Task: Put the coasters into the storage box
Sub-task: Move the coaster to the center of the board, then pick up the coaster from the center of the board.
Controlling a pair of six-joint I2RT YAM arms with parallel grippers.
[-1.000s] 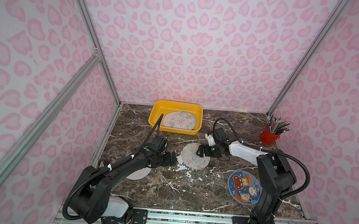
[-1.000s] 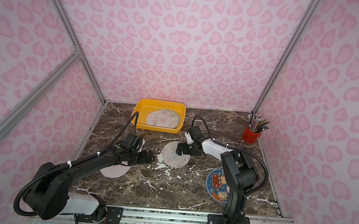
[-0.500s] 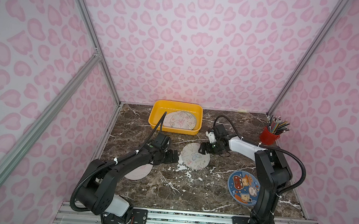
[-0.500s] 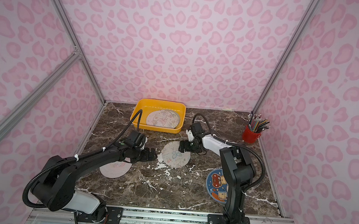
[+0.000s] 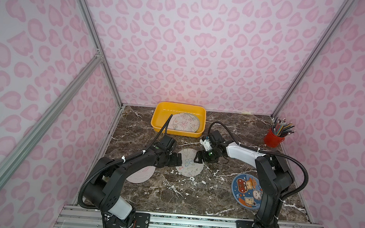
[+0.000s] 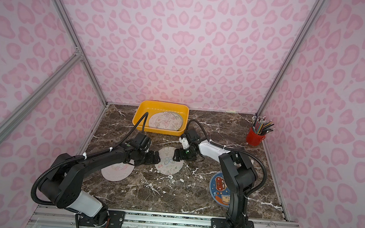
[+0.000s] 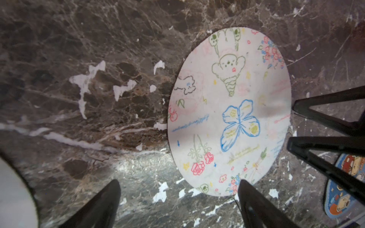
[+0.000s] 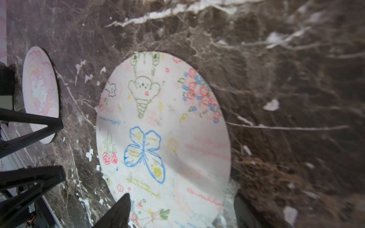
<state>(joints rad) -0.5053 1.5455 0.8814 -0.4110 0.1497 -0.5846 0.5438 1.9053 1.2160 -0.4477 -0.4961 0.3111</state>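
Mid-table, butterfly coaster (image 5: 189, 162) flat between left jaws and right jaws, both splayed wide, storage box (image 5: 160, 117) behind, long axis crosswise.

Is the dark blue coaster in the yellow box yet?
No, the dark blue coaster lies flat on the marble table, far from the yellow box, which holds a pale printed coaster.

Pink heart-spot walls (image 5: 194, 41) on three sides; silver frame posts (image 5: 98, 55); dark brown white-veined marble tabletop (image 5: 181, 198)
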